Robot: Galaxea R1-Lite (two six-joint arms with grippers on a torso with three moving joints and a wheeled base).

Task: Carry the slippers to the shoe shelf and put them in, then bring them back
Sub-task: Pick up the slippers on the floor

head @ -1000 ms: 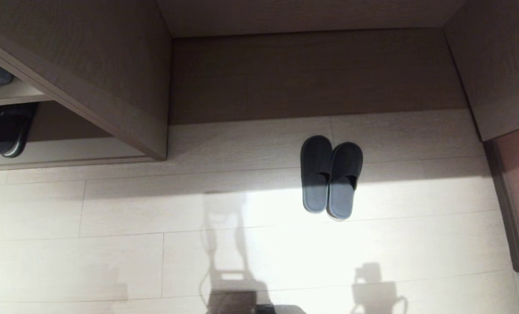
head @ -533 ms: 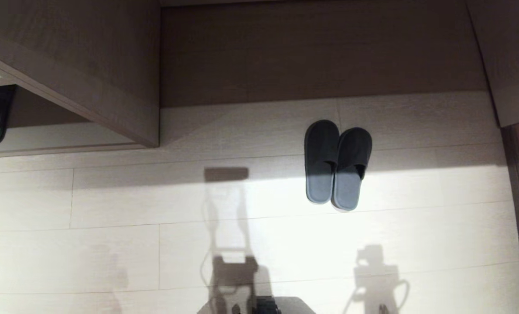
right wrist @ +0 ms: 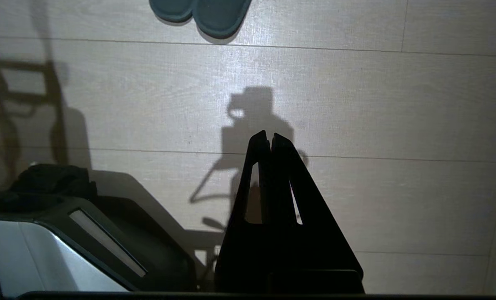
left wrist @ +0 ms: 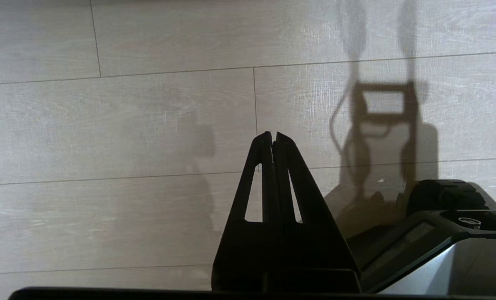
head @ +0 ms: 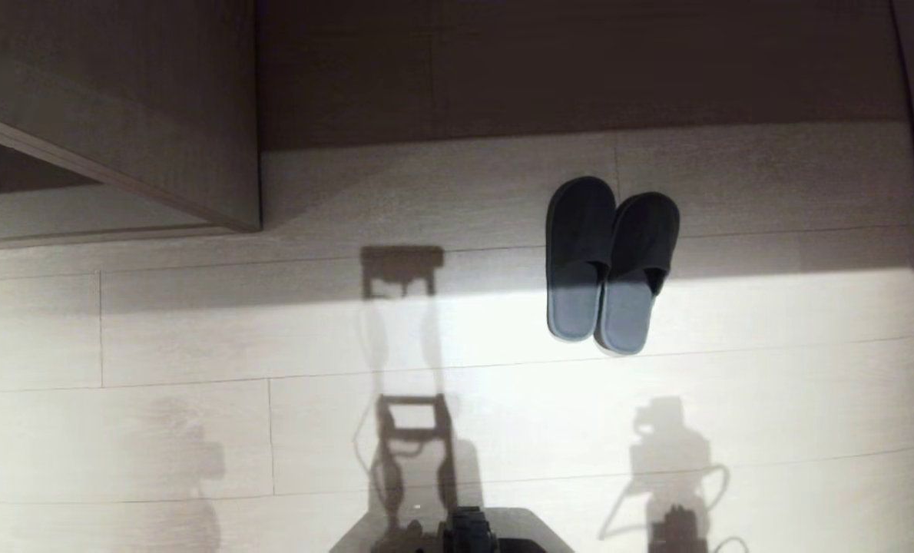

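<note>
Our right tool (right wrist: 269,137) hangs over bare floor (right wrist: 356,104) with its fingers pressed together and nothing between them, the left tool (left wrist: 271,136) likewise closed and empty on the other side of our dark base (left wrist: 439,216). The slippers (head: 609,265) lie ahead and to our right, side by side and touching, toes toward the shadowed wooden recess (head: 580,69), heels in the bright patch of light; only their heels show at the edge of the right wrist view. Nothing lies between tool and slippers. As we judge it, the pickup has not begun, and the risk is a grip on just one slipper, or a thin sole sliding off on the smooth boards. The shoe shelf (head: 81,223) shows only as a pale base board at far left, beyond a jutting cabinet corner (head: 250,192) we could clip on the carry.
</note>
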